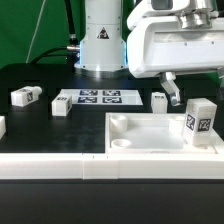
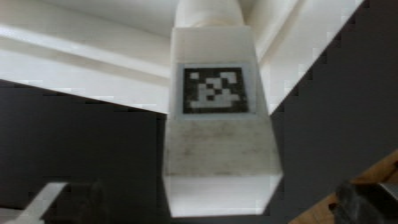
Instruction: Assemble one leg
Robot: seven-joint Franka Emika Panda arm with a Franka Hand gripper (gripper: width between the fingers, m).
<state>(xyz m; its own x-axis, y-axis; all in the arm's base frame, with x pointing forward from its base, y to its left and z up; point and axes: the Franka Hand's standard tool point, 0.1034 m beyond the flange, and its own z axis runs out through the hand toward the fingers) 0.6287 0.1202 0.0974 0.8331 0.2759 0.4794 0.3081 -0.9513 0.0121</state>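
One leg (image 1: 200, 120), a small white block with a black-and-white tag, stands upright in the corner of the large white panel (image 1: 140, 128) nearest the exterior view's right. My gripper (image 1: 190, 92) hangs just above it, with one dark-tipped finger (image 1: 172, 92) beside the leg towards the exterior view's left. In the wrist view the leg (image 2: 217, 100) runs down the middle with its tag facing the camera. The gripper (image 2: 205, 205) is open, its fingertips (image 2: 45, 203) well apart on either side of the leg's near end, not touching it. The panel (image 2: 71, 60) lies behind the leg.
Three more white leg blocks lie on the black table: one (image 1: 26, 96) at the exterior view's left, one (image 1: 61, 105) beside the marker board (image 1: 97, 97), one (image 1: 159, 101) behind the panel. The robot base (image 1: 100, 45) stands at the back. A white part (image 1: 2, 126) shows at the exterior view's left edge.
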